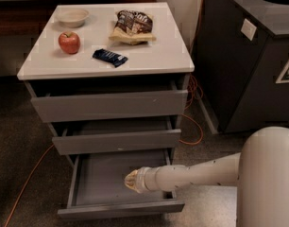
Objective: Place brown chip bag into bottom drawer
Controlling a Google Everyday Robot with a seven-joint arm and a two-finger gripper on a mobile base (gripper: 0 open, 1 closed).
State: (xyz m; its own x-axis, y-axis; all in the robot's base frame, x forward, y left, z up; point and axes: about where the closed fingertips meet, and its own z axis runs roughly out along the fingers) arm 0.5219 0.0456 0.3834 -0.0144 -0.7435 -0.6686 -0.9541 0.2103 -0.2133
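Note:
The brown chip bag (132,26) lies on the white cabinet top (158,56), toward the back right, dark brown above and tan-yellow below. The bottom drawer (121,208) is pulled open and its shallow grey interior shows nothing in it. My arm reaches in from the lower right, and my gripper (131,180) sits low over the drawer's right half, pointing left. It holds nothing that I can see and is far below the bag.
A red apple (69,42), a white bowl (72,17) and a dark-blue wrapped bar (110,57) lie on the cabinet top. The two upper drawers stand slightly ajar. A dark bin (250,56) stands to the right. An orange cable (191,122) runs on the floor.

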